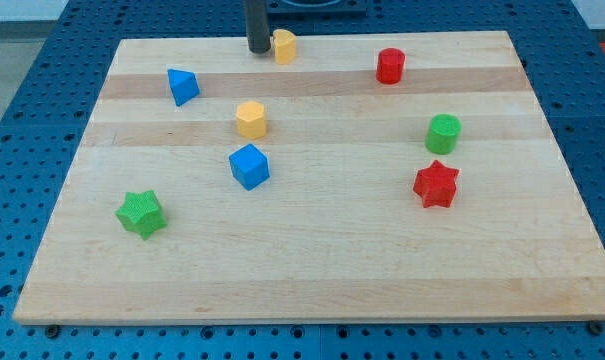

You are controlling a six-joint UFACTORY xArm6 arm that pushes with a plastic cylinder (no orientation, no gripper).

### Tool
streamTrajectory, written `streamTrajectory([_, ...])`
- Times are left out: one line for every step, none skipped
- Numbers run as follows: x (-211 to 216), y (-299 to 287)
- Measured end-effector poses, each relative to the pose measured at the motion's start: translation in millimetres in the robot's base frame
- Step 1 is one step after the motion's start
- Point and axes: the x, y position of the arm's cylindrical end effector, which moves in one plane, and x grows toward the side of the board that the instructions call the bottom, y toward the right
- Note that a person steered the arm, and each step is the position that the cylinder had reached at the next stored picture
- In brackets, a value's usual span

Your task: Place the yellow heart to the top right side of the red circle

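Note:
The yellow heart [284,45] lies at the view's top edge of the wooden board, left of centre. My tip [257,49] stands right beside it on its left, touching or nearly touching. The red circle [390,66] is a short cylinder to the right of the heart and slightly lower in the view, about a hundred pixels away.
A blue triangle [182,86] at upper left, a yellow hexagon [251,119] and a blue cube [249,166] near the centre-left, a green star [141,213] at lower left, a green circle [443,133] and a red star [436,184] at right. The board's top edge [432,34] runs just above the heart.

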Motion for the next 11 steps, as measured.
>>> streamTrajectory([2, 0])
streamTrajectory([11, 29])
streamTrajectory([13, 51])
streamTrajectory([13, 53])
streamTrajectory([13, 80])
streamTrajectory([13, 105])
streamTrajectory([13, 115])
streamTrajectory([13, 131])
streamTrajectory([13, 158])
streamTrajectory([13, 188])
streamTrajectory([13, 196])
